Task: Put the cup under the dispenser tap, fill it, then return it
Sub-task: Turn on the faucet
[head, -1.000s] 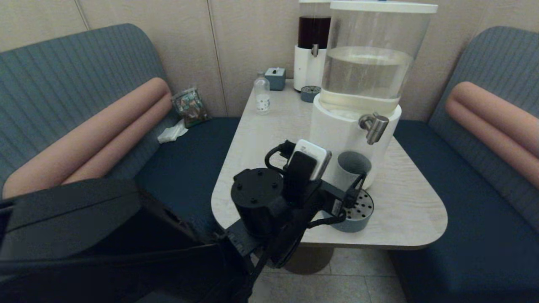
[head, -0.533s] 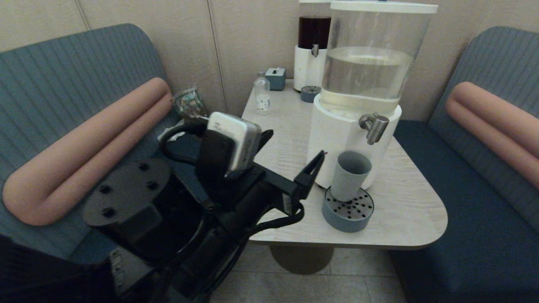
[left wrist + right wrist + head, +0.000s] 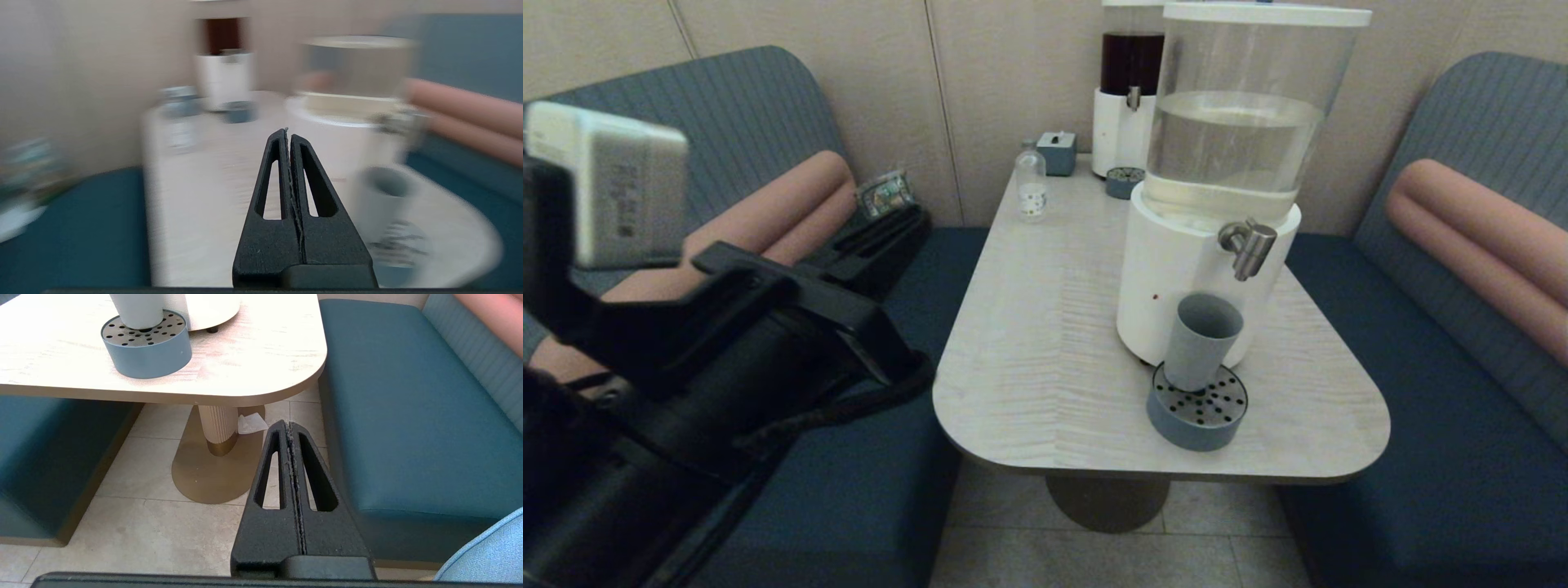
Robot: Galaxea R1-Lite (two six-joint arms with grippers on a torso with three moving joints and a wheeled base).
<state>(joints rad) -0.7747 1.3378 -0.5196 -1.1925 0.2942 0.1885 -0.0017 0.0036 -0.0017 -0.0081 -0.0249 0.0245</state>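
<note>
The grey-blue cup (image 3: 1202,339) stands upright on the round perforated drip tray (image 3: 1196,412), just below the steel dispenser tap (image 3: 1248,245) of the big white-based dispenser (image 3: 1176,278). Nothing touches the cup. My left gripper (image 3: 913,222) is shut and empty, held over the left bench well to the left of the table. In the left wrist view the left gripper (image 3: 288,131) points towards the table, with the cup (image 3: 380,200) blurred off to one side. My right gripper (image 3: 289,424) is shut and empty, at about table height near the table's front. The right wrist view shows the tray (image 3: 147,347).
A small clear bottle (image 3: 1031,189), a blue box (image 3: 1057,152), a second small tray (image 3: 1125,181) and the dark-liquid dispenser (image 3: 1127,90) stand at the table's far end. Blue benches flank the table. A snack packet (image 3: 882,196) lies on the left bench. The table pedestal (image 3: 217,424) stands ahead of the right gripper.
My left arm has swung away from the cup, back and to the left, from the table's front to above the left bench. The cup stays on the tray.
</note>
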